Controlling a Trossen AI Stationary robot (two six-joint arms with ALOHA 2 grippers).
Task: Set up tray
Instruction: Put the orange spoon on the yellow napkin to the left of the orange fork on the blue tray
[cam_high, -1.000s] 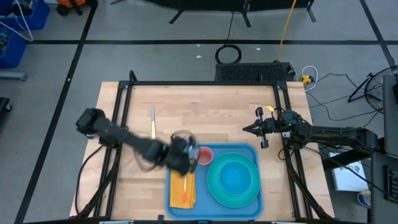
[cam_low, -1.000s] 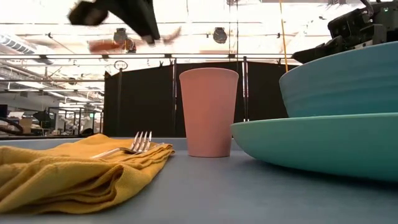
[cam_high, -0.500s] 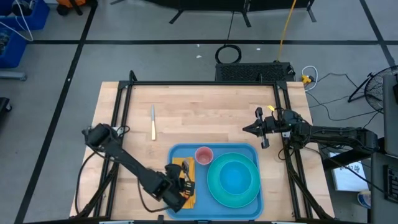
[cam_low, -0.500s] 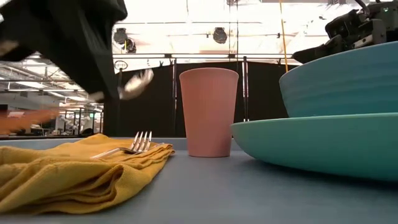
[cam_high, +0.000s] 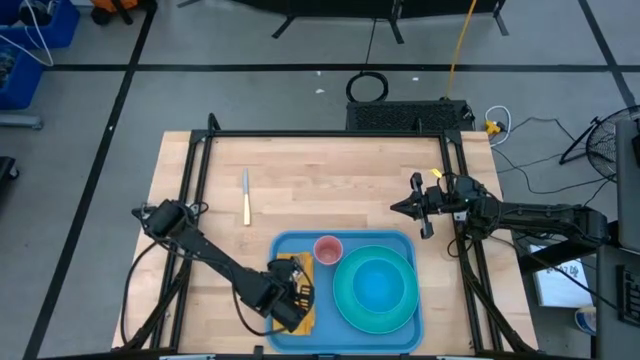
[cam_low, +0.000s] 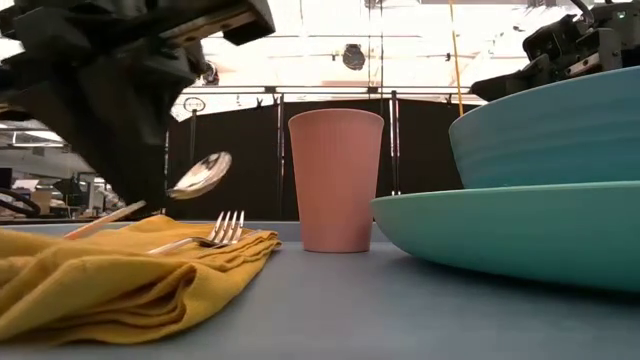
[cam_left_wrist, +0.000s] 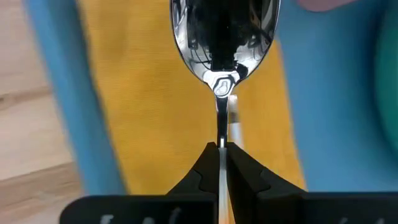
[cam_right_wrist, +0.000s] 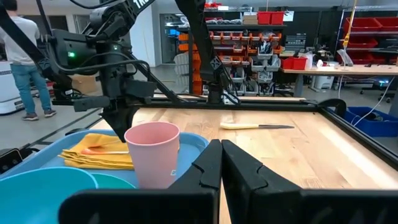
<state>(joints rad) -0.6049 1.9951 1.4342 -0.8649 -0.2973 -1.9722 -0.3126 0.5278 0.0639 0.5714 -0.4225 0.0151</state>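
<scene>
The blue tray (cam_high: 400, 240) lies at the table's near edge. On it are a folded yellow napkin (cam_low: 110, 275) with a fork (cam_low: 215, 235) on top, a pink cup (cam_high: 328, 249) and a teal bowl on a teal plate (cam_high: 377, 285). My left gripper (cam_high: 293, 296) hangs over the napkin, shut on a spoon (cam_low: 200, 175) with a wooden handle (cam_low: 105, 218). A wooden-handled knife (cam_high: 246, 197) lies on the bare table at the far left. My right gripper (cam_high: 395, 208) waits shut above the table's right side, with nothing in it. My left gripper pinches the spoon's thin metal neck (cam_left_wrist: 221, 127) just behind the bowl, between its two fingertips. The fingers come steeply from above. The spoon is tilted, its bowl (cam_left_wrist: 224, 37) higher than its wooden handle end, over the napkin. Whether the handle end touches the napkin I cannot tell.
Bare wooden table stretches beyond the tray toward the far edge and left. A black metal frame (cam_high: 330, 135) borders the table. A person (cam_right_wrist: 22, 59) stands in the room beyond the table.
My left gripper has carried the spoon from beside the pink cup toward the table's near edge and down over the napkin, rolling its wrist on the way. The spoon has sunk close to the napkin. The gripper has stayed shut on it.
</scene>
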